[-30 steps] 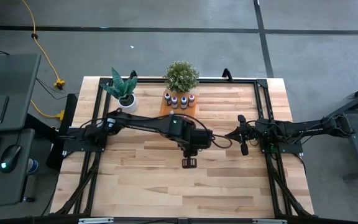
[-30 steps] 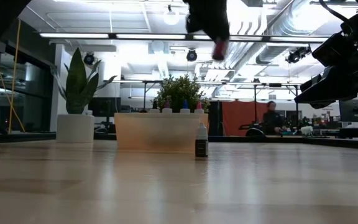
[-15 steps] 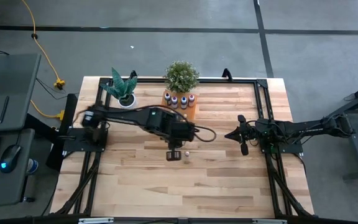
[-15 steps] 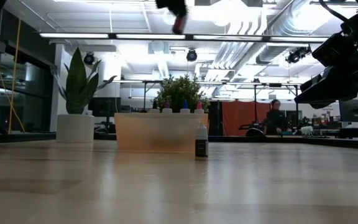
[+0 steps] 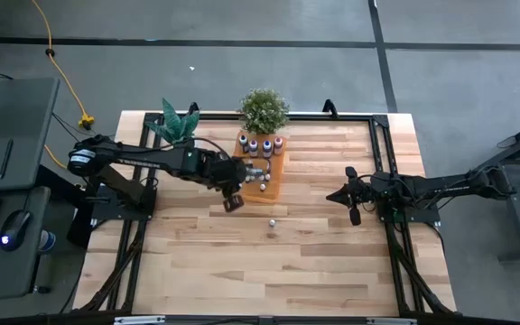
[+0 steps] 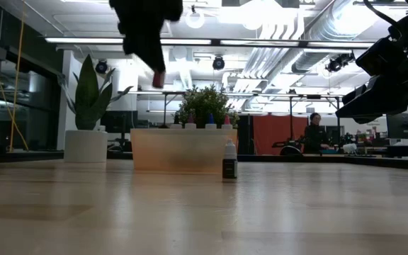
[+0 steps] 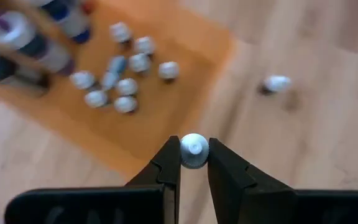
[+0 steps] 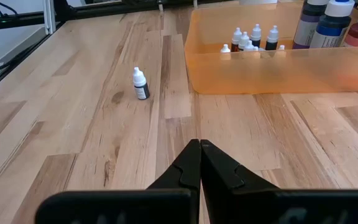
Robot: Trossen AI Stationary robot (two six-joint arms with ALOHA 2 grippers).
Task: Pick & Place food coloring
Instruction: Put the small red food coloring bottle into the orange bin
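My left gripper (image 5: 233,202) hangs above the table just off the near left corner of the orange tray (image 5: 262,173), shut on a tiny white-capped food coloring bottle (image 7: 194,151). In the low view this gripper (image 6: 154,69) is high up, and a reddish tip (image 6: 159,79) shows below it. Several small bottles (image 7: 124,84) lie or stand in the tray. One dark-bodied bottle (image 5: 272,221) (image 6: 229,160) (image 8: 140,84) stands upright on its base on the wood, near the tray. My right gripper (image 8: 199,148) is shut and waits at the table's right (image 5: 348,200). My left gripper pinches the small bottle between its two fingertips (image 7: 171,158), which sit on either side of the white cap (image 7: 194,144). The fingers come from above, pointing down. The bottle is lifted clear of the table and hangs below the fingers.
Bigger bottles (image 5: 260,144) stand at the tray's far end. A white-potted plant (image 5: 181,134) and a bushy plant (image 5: 263,110) stand along the far edge. A black frame rail (image 5: 382,171) borders the table. Bare wood lies toward the near edge.
My left gripper has travelled from the table's middle toward the far left, ending beside the tray's near left corner, keeping its fingers shut. In the low view it rose, then came down somewhat. The standing bottle on the table has stayed put.
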